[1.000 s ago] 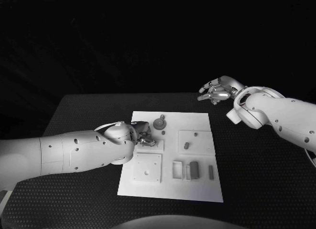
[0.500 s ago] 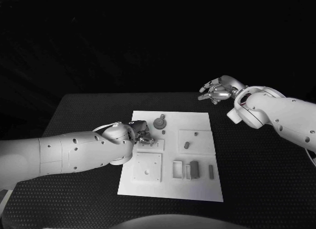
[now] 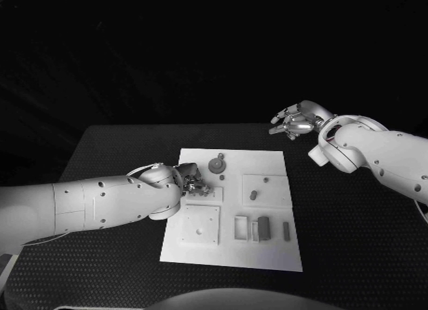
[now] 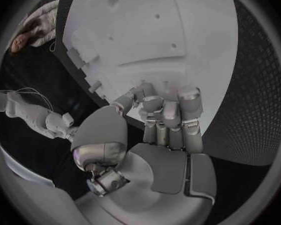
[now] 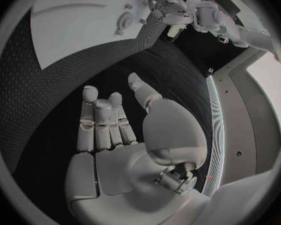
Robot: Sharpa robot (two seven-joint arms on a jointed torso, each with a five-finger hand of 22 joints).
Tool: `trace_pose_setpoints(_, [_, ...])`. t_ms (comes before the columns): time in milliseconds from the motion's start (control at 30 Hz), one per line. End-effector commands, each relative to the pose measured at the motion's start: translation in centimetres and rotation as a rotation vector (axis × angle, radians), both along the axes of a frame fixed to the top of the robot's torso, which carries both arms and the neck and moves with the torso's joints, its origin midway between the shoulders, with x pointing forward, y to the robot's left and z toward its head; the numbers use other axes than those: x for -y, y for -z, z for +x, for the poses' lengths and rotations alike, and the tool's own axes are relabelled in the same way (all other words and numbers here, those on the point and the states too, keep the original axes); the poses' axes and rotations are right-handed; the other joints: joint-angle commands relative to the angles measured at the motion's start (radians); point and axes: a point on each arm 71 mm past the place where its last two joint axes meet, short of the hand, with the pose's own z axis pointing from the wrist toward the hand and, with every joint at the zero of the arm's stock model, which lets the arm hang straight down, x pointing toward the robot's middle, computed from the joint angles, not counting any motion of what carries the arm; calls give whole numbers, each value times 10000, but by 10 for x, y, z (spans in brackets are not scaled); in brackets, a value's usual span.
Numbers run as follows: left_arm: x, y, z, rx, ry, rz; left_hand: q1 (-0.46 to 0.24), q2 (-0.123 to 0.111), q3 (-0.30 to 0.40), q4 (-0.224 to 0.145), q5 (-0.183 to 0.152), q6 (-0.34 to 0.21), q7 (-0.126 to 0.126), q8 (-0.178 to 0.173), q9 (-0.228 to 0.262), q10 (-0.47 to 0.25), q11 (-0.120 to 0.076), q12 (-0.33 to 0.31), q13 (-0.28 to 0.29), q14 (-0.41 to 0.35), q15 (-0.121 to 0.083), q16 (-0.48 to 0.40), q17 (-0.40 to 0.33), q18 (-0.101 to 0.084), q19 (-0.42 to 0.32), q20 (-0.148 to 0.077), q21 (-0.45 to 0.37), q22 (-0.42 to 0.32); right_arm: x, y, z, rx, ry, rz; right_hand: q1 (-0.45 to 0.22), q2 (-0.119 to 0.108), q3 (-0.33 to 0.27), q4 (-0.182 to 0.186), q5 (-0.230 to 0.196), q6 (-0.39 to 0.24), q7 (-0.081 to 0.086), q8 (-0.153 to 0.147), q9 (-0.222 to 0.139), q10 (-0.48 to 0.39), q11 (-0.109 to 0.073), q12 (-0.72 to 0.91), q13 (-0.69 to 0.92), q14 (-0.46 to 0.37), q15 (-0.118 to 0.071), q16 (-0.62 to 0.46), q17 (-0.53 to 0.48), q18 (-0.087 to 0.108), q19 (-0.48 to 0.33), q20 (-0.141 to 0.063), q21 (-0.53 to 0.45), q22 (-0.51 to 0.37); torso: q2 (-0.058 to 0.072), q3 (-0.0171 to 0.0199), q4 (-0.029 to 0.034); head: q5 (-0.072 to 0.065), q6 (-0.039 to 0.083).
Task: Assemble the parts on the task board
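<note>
Left hand (image 3: 189, 183), fingers curled down at the task board (image 3: 270, 258) left-centre, hold uncertain, lies nearest the narrow plate right under its fingers; right hand (image 3: 296, 121) hangs spread and empty over the bench (image 3: 363, 258), upper right.

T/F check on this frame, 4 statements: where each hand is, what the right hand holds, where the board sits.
1. The left hand is over the task board. True.
2. The right hand holds a part. False: its fingers are spread over the black table, holding nothing.
3. The right hand is above the board. False: it is past the board's far right corner.
4. The board lies flat on the table. True.
</note>
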Motion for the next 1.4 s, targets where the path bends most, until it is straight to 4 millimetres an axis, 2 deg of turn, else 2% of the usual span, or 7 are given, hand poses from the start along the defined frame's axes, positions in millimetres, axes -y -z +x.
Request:
trace_pose_setpoints(33, [-2,9,-5,-676,-178,114,673,807,773,-838,-57,13,57,-26,-14,38,-8,33,-7,195,-199,25,16,754,59,-29,49,182,0,0,0,-43,-71,19,-65,56,-62,2,15,-30,74,-46,-3,-32,3,31,-9,-48,3,34,-11,121,7,54,-38,70,4,4,2,-10,-20])
trace_pose_setpoints(467, [-6,8,-4,-649,-412,-85,663,861,771,-879,-58,18,60,-32,-41,34,-5,36,-3,190,-195,31,23,758,55,-34,56,184,1,0,0,-52,-60,9,-61,53,-59,0,15,-30,73,-47,-3,-32,2,35,-14,-48,2,36,-14,121,7,52,-38,70,3,-5,-4,-11,-25])
trace_pose_setpoints(667, [-5,8,-4,-643,-416,-388,659,855,767,-922,-75,-5,69,-44,-60,13,2,26,-4,176,-192,25,24,763,42,-39,55,183,1,1,0,-61,-52,8,-59,54,-58,0,15,-30,73,-48,-3,-32,2,37,-16,-48,2,37,-15,121,7,51,-39,70,4,-16,-6,-17,25])
trace_pose_setpoints(1100, [-7,8,-5,-1170,-385,-680,652,806,756,-974,-88,-55,93,-63,-78,-23,25,15,0,139,-172,19,29,764,13,-39,52,181,1,2,0,-84,-50,7,-55,55,-55,1,15,-31,73,-49,-3,-33,2,41,-20,-49,2,38,-17,121,7,50,-39,71,5,-2,-5,-57,66])
trace_pose_setpoints(1400, [-6,0,2,-1581,-370,-916,658,760,756,-989,-88,-102,115,-89,-97,-50,47,11,6,107,-150,15,34,756,-14,-30,50,180,1,3,0,-97,-57,5,-52,55,-53,0,15,-32,73,-50,-3,-34,2,43,-23,-49,2,39,-19,121,7,50,-40,71,-1,0,-1,-65,79])
